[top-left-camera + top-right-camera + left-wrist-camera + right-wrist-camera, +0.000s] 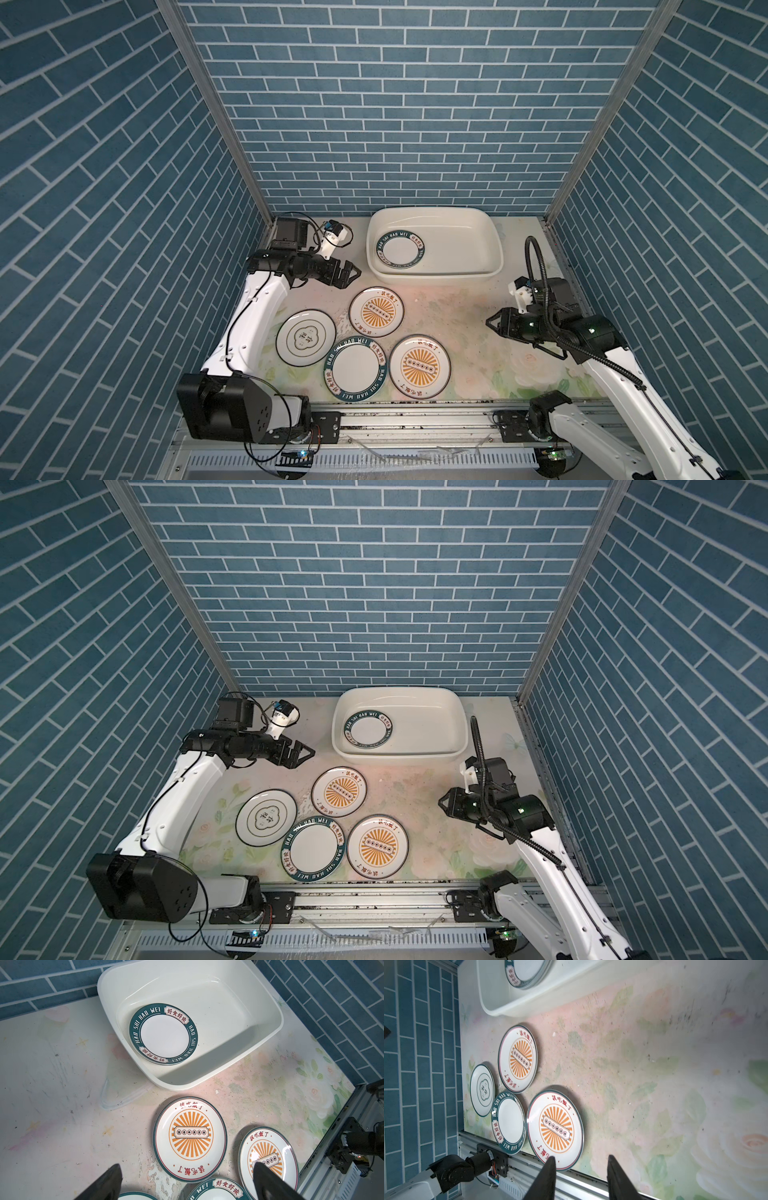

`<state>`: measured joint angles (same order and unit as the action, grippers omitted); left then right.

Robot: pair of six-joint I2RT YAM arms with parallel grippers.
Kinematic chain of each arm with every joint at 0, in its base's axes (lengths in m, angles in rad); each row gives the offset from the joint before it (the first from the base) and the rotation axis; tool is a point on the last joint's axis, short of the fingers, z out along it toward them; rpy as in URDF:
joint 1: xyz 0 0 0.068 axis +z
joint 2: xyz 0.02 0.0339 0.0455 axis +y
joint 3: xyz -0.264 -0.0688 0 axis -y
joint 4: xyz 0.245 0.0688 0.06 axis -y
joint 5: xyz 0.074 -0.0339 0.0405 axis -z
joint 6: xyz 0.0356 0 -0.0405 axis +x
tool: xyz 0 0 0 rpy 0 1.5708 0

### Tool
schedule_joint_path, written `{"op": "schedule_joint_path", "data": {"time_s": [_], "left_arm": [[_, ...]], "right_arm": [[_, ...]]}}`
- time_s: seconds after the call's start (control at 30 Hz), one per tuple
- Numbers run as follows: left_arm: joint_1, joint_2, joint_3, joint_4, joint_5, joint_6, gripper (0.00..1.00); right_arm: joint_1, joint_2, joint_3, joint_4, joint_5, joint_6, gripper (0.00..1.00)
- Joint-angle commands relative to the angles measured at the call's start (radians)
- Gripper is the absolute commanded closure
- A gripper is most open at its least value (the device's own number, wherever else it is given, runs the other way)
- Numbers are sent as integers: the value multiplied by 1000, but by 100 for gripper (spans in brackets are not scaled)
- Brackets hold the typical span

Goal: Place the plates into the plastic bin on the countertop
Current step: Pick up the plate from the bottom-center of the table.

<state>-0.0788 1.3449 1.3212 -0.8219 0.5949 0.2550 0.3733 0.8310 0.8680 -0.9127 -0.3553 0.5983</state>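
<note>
light: bright, even, overhead | shadow: soft, in bin [239, 1047] | glare: sunburst plate [268, 1147] | top views: edges bent | jaws: blurry

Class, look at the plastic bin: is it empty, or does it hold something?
Not empty. A teal-rimmed plate lies face up inside the plastic bin, towards one end, with bare floor beside it.

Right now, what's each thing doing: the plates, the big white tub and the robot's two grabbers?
Cream-white rectangular plastic bin: upright, holding a plate.
Teal-rimmed round white plate in the bin: flat, face up.
Orange-sunburst plate by the bin: flat on the floral countertop.
Orange-sunburst plate by the front edge: flat, face up.
Black-rimmed cloud-emblem plate: flat, face up.
Teal-rimmed plate on the countertop: flat, face up.
Left gripper: open, empty.
Right gripper: open, empty.
</note>
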Motion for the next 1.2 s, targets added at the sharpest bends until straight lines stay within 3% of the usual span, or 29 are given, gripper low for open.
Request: {"op": "schedule_joint_path", "data": {"time_s": [0.0, 0.3, 0.73, 1.17], "left_arm": [[2, 19, 15, -39, 29, -1, 0], [2, -3, 11, -44, 57, -6, 0], [1, -15, -10, -42, 83, 3, 0], [-12, -10, 2, -49, 66, 21, 1]], "right_arm": [[4, 6, -69, -21, -100, 52, 59], [19, 58, -233, 96, -240, 82, 57], [151, 174, -350, 327, -198, 168, 56], [154, 169, -357, 300, -174, 159, 57]]}}
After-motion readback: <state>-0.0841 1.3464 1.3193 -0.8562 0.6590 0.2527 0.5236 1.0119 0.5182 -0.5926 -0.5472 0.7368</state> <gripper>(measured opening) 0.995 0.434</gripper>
